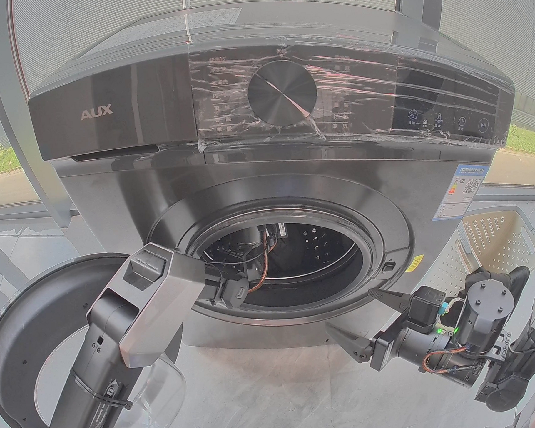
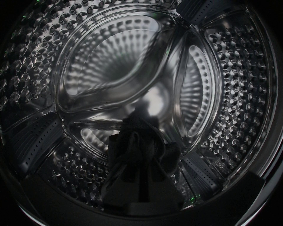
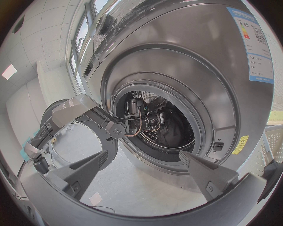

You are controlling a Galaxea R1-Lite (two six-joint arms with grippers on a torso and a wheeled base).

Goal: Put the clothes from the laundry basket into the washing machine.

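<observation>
Wide open and empty, the right gripper (image 1: 349, 309) hangs before the dark-grey steel washing machine (image 1: 131, 188), the white perforated plastic laundry basket (image 1: 504, 236) close on its right side.

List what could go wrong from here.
1. The dark garment sits close before the left wrist camera inside the drum; if not fully released, it may be dragged out as the left arm withdraws.
2. The orange cable at that wrist loops near the door rim and could snag.
3. The open right gripper could hit the left arm if it advances.
</observation>
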